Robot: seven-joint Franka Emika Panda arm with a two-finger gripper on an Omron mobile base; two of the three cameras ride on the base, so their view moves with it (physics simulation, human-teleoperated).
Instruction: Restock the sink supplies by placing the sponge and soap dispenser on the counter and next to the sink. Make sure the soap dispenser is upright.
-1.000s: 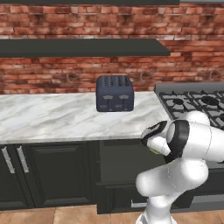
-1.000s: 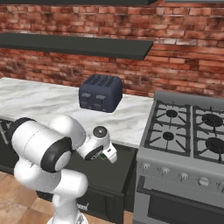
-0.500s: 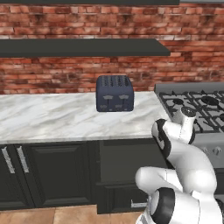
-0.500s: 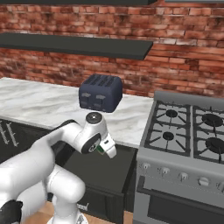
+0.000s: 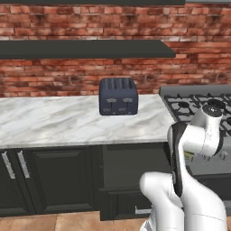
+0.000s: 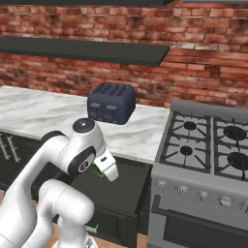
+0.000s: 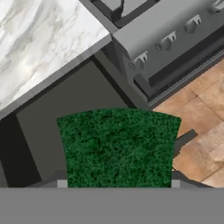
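The sponge (image 7: 118, 146) shows its green face large in the hand view, and my gripper (image 6: 100, 169) is shut on it. A sliver of the sponge's green (image 6: 98, 170) peeks out under the white hand in the right base view. The hand hangs in front of the dark cabinets, below the edge of the marble counter (image 6: 29, 111) and left of the stove. The same counter (image 5: 67, 122) runs along the brick wall, and its corner (image 7: 39, 35) lies ahead of the hand. The soap dispenser and the sink are out of view.
A dark blue toaster (image 5: 118, 96) (image 6: 111, 102) stands on the counter by the wall. A gas stove (image 6: 208, 140) (image 5: 194, 106) (image 7: 166, 30) adjoins the counter's right end. A dark shelf (image 5: 85, 48) hangs above, and tiled floor (image 7: 201, 113) lies below.
The arm has swung and folded, its upper links sinking and turning back away from the stove. The hand stays low before the cabinets with the sponge still gripped. The base has not moved.
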